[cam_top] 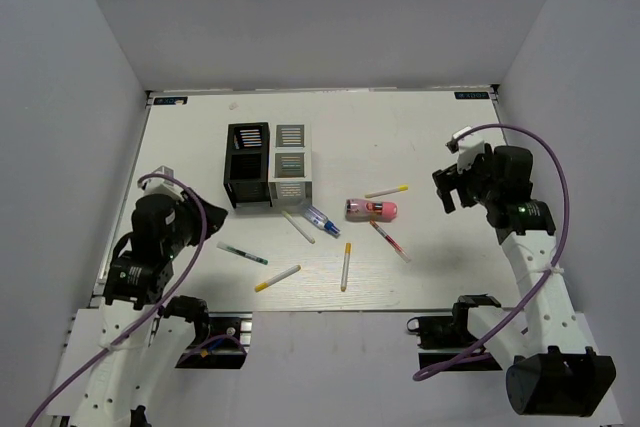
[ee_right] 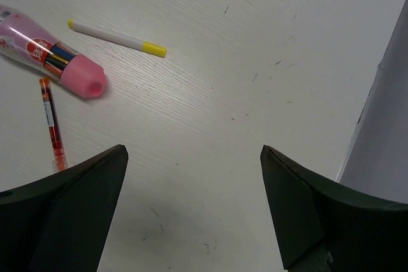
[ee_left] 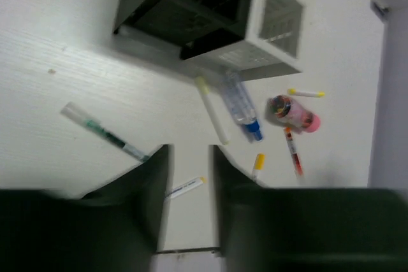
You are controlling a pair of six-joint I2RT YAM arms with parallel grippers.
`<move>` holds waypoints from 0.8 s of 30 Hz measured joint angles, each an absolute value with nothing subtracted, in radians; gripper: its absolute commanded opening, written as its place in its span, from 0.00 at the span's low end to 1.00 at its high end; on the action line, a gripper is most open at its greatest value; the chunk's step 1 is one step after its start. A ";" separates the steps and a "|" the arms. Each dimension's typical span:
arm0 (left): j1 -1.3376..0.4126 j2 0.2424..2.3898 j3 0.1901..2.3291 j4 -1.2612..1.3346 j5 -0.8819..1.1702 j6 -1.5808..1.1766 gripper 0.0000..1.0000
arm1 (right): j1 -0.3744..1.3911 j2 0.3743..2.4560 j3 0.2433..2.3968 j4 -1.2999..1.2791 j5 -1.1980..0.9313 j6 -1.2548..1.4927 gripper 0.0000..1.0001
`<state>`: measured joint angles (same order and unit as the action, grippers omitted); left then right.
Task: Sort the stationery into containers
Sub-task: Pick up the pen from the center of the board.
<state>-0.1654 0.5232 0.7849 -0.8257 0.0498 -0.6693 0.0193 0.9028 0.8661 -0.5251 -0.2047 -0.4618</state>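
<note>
Left claw (ee_left: 189, 189): jaws partly open with nothing between them, above the desk (ee_left: 76, 81) near the green-ended pen (ee_left: 105, 133). Right claw (ee_right: 191, 208): I read its jaws as spread wide and empty, beside the pink cylinder (ee_right: 76, 74), the red-ended pen (ee_right: 51, 122) and a yellow-ended pen (ee_right: 118, 36). Every pen I can see lies loose on the desk. The black organizer (cam_top: 248, 165) and white-grey organizer (cam_top: 291, 162) stand touching, with the blue-capped clear bottle (cam_top: 318, 220) just beside the latter.

Nothing legible. Pink tube (ee_right: 48, 52) has a red-and-white printed label, too blurred to read. Corner stickers (cam_top: 475, 95) on the table (cam_top: 420, 137) have print too small to read.
</note>
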 measured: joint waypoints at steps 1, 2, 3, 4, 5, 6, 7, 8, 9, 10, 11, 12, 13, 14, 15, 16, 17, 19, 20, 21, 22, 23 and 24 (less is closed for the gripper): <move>-0.165 0.534 0.782 -0.839 0.037 -0.699 0.28 | 0.019 0.905 0.878 -0.536 -0.207 -0.474 0.89; -0.165 0.551 0.778 -0.861 0.020 -0.724 0.28 | 0.019 0.907 0.889 -0.547 -0.211 -0.482 0.76; -0.165 0.574 0.775 -0.886 0.006 -0.749 0.35 | 0.019 0.910 0.894 -0.556 -0.219 -0.494 0.35; -0.165 0.602 0.771 -0.912 -0.006 -0.772 0.50 | 0.019 0.912 0.896 -0.566 -0.232 -0.506 0.23; -0.166 0.631 0.766 -0.937 -0.016 -0.797 0.57 | 0.019 0.916 0.896 -0.586 -0.250 -0.502 0.20; -0.166 0.659 0.759 -0.961 -0.023 -0.831 0.63 | 0.019 0.920 0.896 -0.601 -0.265 -0.502 0.28; -0.166 0.684 0.752 -0.984 -0.027 -0.863 0.71 | 0.019 0.924 0.894 -0.614 -0.281 -0.493 0.43; -0.167 0.706 0.741 -1.000 -0.031 -0.893 0.75 | 0.019 0.927 0.893 -0.625 -0.298 -0.484 0.58; -0.167 0.718 0.732 -1.016 -0.035 -0.917 0.78 | 0.019 0.929 0.893 -0.632 -0.309 -0.483 0.63; -0.167 0.728 0.721 -1.033 -0.039 -0.942 0.78 | 0.019 0.931 0.893 -0.635 -0.321 -0.480 0.65; -0.167 0.734 0.711 -1.046 -0.045 -0.965 0.78 | 0.019 0.934 0.893 -0.635 -0.332 -0.477 0.65; -0.167 0.740 0.704 -1.055 -0.047 -0.982 0.78 | 0.019 0.939 0.893 -0.635 -0.343 -0.475 0.65; -0.167 0.748 0.698 -1.061 -0.052 -0.996 0.78 | 0.020 0.945 0.893 -0.635 -0.351 -0.474 0.65; -0.167 0.758 0.693 -1.063 -0.057 -1.009 0.75 | 0.019 0.952 0.893 -0.635 -0.358 -0.472 0.65; -0.167 0.768 0.687 -1.061 -0.064 -1.022 0.74 | 0.020 0.961 0.893 -0.635 -0.366 -0.470 0.65; -0.167 0.781 0.681 -1.056 -0.073 -1.033 0.73 | 0.020 0.969 0.893 -0.635 -0.372 -0.467 0.65; -0.167 0.794 0.677 -1.052 -0.081 -1.042 0.70 | 0.020 0.976 0.893 -0.635 -0.378 -0.462 0.64; -0.167 0.829 0.670 -1.032 -0.101 -1.061 0.68 | 0.020 0.984 0.893 -0.634 -0.390 -0.451 0.63; -0.167 0.848 0.668 -1.023 -0.107 -1.069 0.65 | 0.020 0.985 0.893 -0.633 -0.397 -0.446 0.63; -0.167 0.871 0.668 -1.013 -0.114 -1.078 0.65 | 0.020 0.985 0.893 -0.633 -0.402 -0.440 0.63; -0.167 0.901 0.668 -1.003 -0.120 -1.085 0.65 | 0.020 0.985 0.893 -0.631 -0.407 -0.435 0.63; -0.167 0.928 0.668 -0.997 -0.125 -1.090 0.64 | 0.020 0.985 0.893 -0.629 -0.410 -0.430 0.63; -0.167 0.959 0.668 -0.991 -0.129 -1.096 0.64 | 0.020 0.985 0.893 -0.628 -0.413 -0.426 0.63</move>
<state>-0.1665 0.9588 0.6682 -0.9905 -0.1291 -1.0962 0.0196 0.9848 0.8928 -0.6281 -0.4126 -0.4259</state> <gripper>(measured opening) 0.643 0.627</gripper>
